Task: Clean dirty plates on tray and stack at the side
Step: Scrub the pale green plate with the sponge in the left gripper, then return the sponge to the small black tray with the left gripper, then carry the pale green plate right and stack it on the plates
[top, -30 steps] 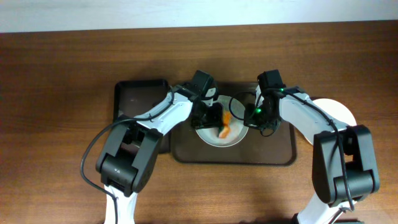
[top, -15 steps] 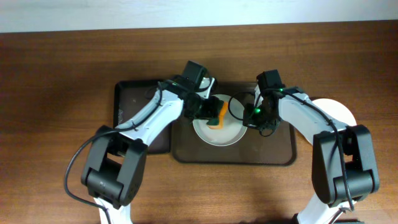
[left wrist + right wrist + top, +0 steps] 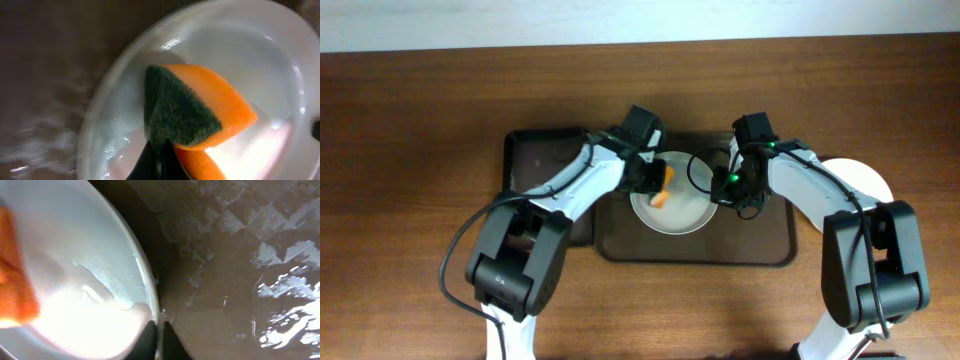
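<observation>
Clamps the sponge [image 3: 200, 110] with the left gripper [image 3: 159, 159], over the middle of the plate [image 3: 120, 75]; pinches its rim with the right gripper [image 3: 156, 339], rim wedged between both fingertips, above the tray [image 3: 225, 255].

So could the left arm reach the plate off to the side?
Probably not as things stand: the side plate lies beyond the right arm, which crosses the way gripping the middle plate, and the left pincer is busy holding the sponge.
</observation>
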